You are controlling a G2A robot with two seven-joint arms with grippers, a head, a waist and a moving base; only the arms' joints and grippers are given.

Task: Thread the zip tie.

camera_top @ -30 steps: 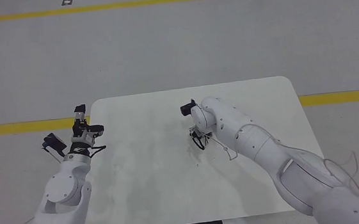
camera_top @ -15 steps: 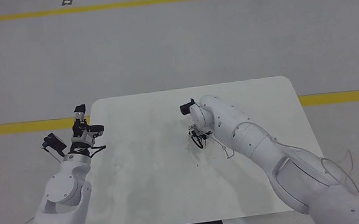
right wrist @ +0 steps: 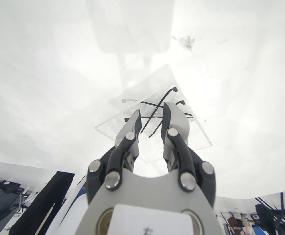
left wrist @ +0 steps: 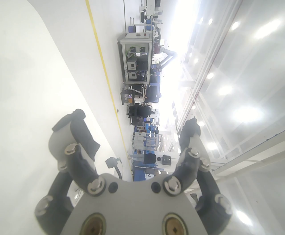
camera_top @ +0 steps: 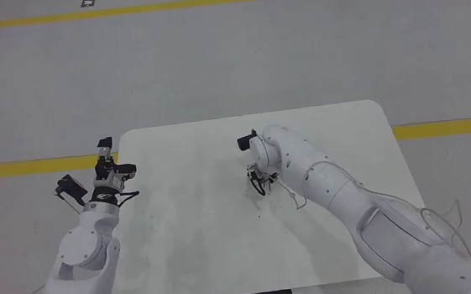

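Near the middle of the tabletop (camera_top: 193, 235), the right hand (right wrist: 152, 111) is hanging over a clear sheet (right wrist: 196, 138) on which several black zip ties (right wrist: 168, 94) are lying crossed over one another. Its two fingers are standing partly spread, with a plain gap between the pads and nothing pinched in it. In the right wrist view the crossing of the ties is showing through that gap, so the bundle is lying directly beneath the fingertips. Whether the tips are touching the sheet or a tie, or are hanging just above, is not coming through clearly. One tie is running slantwise with its head toward the sheet's far side, and others are lying flatter across it, their ends passing behind the fingers. The exact count is hard to make out. A faint greyish tie shape is showing beside them, and it is unclear whether it is a paler tie or a shadow. From the top view the right arm is covering most of the sheet, and the ties are reading only as a small dark tangle. Off by the tabletop's left edge, the left hand (camera_top: 116, 156) is holding its fingers spread wide around nothing, well apart from the ties. A small scuffed mark (right wrist: 187, 42) is showing on the tabletop beyond the sheet.
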